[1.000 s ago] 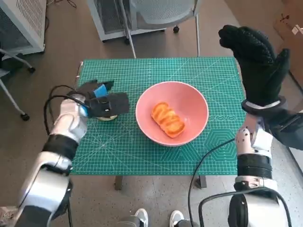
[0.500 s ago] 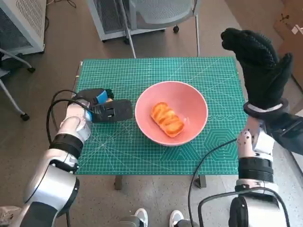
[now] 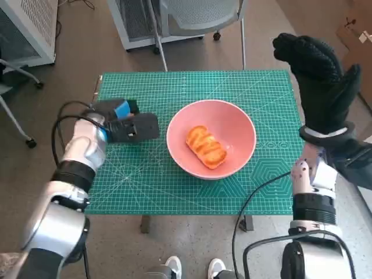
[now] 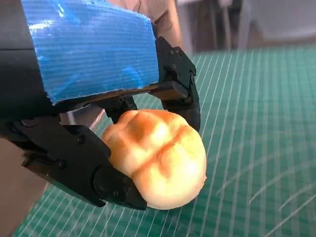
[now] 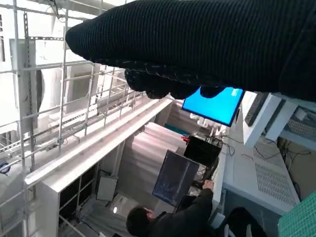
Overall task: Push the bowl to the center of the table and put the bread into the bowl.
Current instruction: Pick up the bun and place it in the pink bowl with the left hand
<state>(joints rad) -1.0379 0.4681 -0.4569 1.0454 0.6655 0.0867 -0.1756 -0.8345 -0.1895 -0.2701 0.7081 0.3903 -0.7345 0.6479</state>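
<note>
No readable text, label, brand, number or sign appears in any view. The green cutting mat (image 3: 174, 186) on the table carries only a printed grid with ruled diagonals and a hexagon outline; any figures along its edges are too small to make out. The blue tape (image 4: 89, 49) on the back of the left hand is plain. The bright blue screen (image 5: 213, 105) in the right wrist view shows no legible characters, and the darker monitor (image 5: 176, 177) beneath it is too dim and small to read.
</note>
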